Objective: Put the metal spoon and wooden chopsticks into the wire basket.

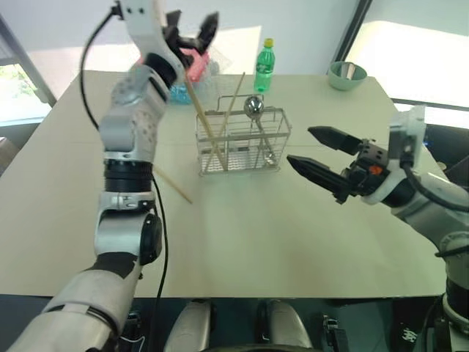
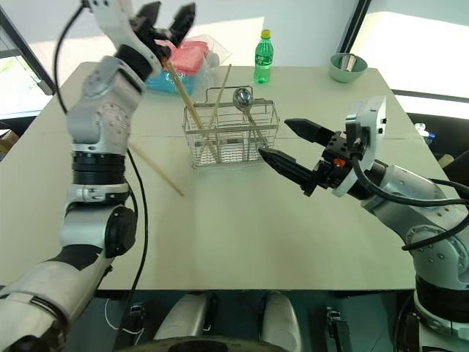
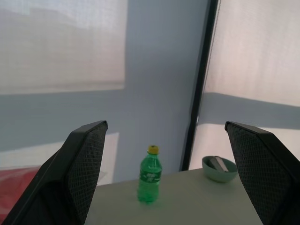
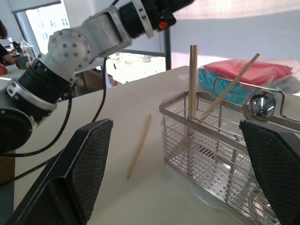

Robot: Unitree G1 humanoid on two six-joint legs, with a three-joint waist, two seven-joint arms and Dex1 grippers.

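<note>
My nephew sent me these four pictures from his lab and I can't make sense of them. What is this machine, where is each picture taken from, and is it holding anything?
It is a humanoid robot with two arms, each ending in a black two-fingered claw. Two pictures look down from its head; two look out from its wrists. On the table stands a wire basket holding a metal spoon and wooden chopsticks. One more chopstick lies on the table beside it. Farther back are a green bottle and a pale green bowl. The left claw and right claw are both open, holding nothing.
</note>
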